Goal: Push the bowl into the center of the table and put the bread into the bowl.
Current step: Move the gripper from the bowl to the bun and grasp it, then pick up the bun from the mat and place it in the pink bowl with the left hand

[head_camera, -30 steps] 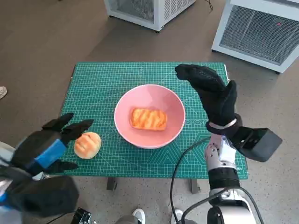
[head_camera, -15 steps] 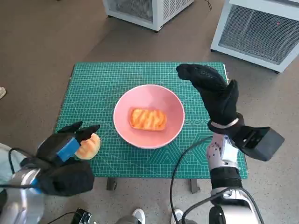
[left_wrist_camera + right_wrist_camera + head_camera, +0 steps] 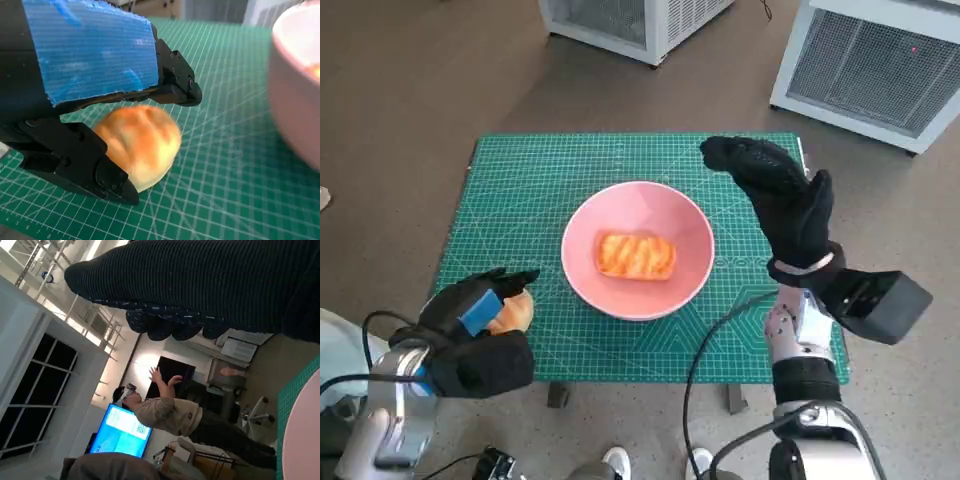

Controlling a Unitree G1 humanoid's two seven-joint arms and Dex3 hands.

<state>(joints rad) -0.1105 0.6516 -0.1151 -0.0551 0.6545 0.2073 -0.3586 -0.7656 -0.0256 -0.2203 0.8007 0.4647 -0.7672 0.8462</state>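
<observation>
Under left hand (image 3: 75, 110), bun (image 3: 137, 145).

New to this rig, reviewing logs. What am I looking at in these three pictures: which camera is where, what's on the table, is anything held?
It is a humanoid robot at a small table covered by a green cutting mat. The head view looks steeply down from its head. The other two come from cameras behind each hand.

On the mat sits a pink bowl with a rectangular piece of toasted bread already in it. A round bread roll lies beside the bowl.

The left hand, black with blue tape, has its fingers around the roll, which still rests on the mat; whether it grips yet I cannot tell. The right hand, in a black knitted glove, is raised beside the bowl and holds nothing. Its wrist view mostly shows the room and a person.
</observation>
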